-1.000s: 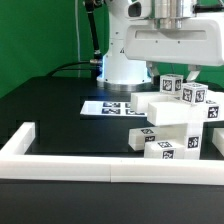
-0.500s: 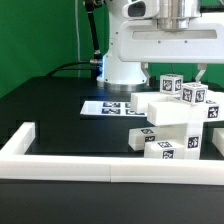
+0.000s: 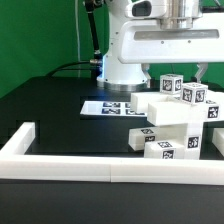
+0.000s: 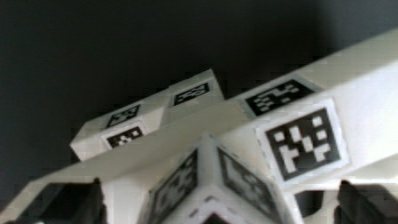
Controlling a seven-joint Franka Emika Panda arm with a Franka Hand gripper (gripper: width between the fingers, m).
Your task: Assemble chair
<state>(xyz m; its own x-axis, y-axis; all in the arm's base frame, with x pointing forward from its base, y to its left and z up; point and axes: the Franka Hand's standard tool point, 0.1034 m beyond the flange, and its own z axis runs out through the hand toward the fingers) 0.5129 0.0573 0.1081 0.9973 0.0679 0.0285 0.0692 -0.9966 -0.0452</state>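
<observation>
The chair pieces (image 3: 178, 122) are chunky white blocks with black-and-white tags, clustered at the exterior view's right. A small tagged block (image 3: 172, 85) stands on top of them. My gripper (image 3: 185, 71) hangs just above the cluster, open, with its dark fingers (image 3: 203, 70) spread wide. In the wrist view the gripper (image 4: 217, 205) straddles a tagged white block corner (image 4: 228, 180); one finger (image 4: 57, 205) shows at each side, apart from the block. Nothing is held.
The marker board (image 3: 103, 106) lies flat on the black table, to the exterior view's left of the pieces. A long low white border rail (image 3: 70, 163) runs along the table's front, with a short arm (image 3: 20, 135) turning back at its left end. The robot base (image 3: 122, 65) stands behind.
The gripper has turned in place above the pieces. The pieces have not moved.
</observation>
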